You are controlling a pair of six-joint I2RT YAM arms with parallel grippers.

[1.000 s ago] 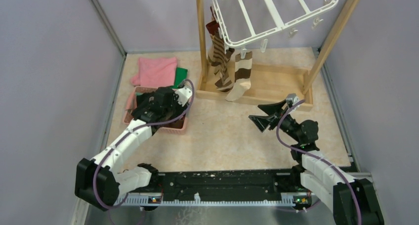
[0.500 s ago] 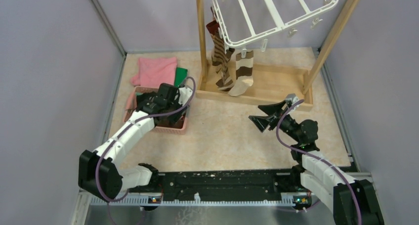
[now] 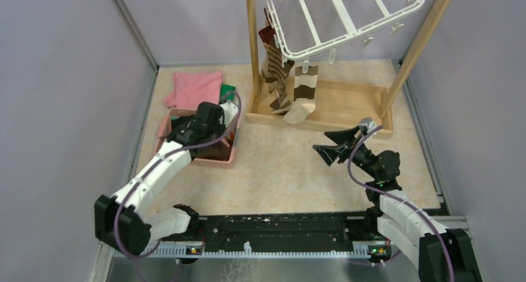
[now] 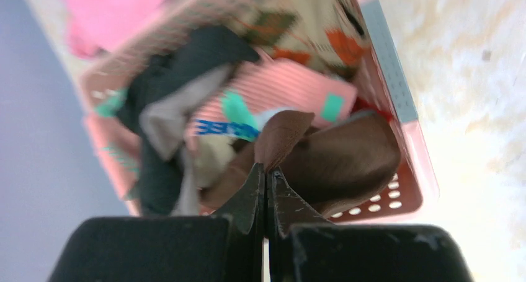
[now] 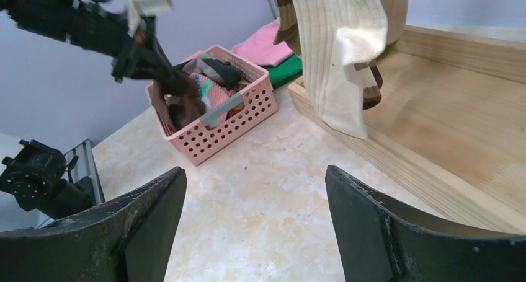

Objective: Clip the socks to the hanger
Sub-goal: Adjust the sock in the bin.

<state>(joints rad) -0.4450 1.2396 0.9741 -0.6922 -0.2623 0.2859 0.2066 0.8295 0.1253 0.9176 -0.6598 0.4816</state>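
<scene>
The white hanger (image 3: 347, 15) hangs from the wooden frame at the back. Two striped socks are clipped to its near-left edge: a brown-and-cream one (image 3: 304, 93) (image 5: 338, 52) and a darker one (image 3: 276, 77). My left gripper (image 3: 200, 130) (image 4: 267, 170) is just above the pink basket (image 3: 228, 158), jaws pressed together on a fold of a dark brown sock (image 4: 335, 158) (image 5: 177, 90). Several other socks lie jumbled under it. My right gripper (image 3: 329, 144) (image 5: 254, 220) hovers open over bare table, right of centre, nothing between its fingers.
The wooden frame's base (image 3: 347, 111) and two posts stand at the back, right of the basket. A pink cloth (image 3: 195, 88) and a green cloth (image 3: 227, 91) lie behind the basket. Pale lavender walls close in both sides.
My left gripper has closed, pinching the dark brown sock in the basket, and shifted slightly left and up. The right arm has not moved.
</scene>
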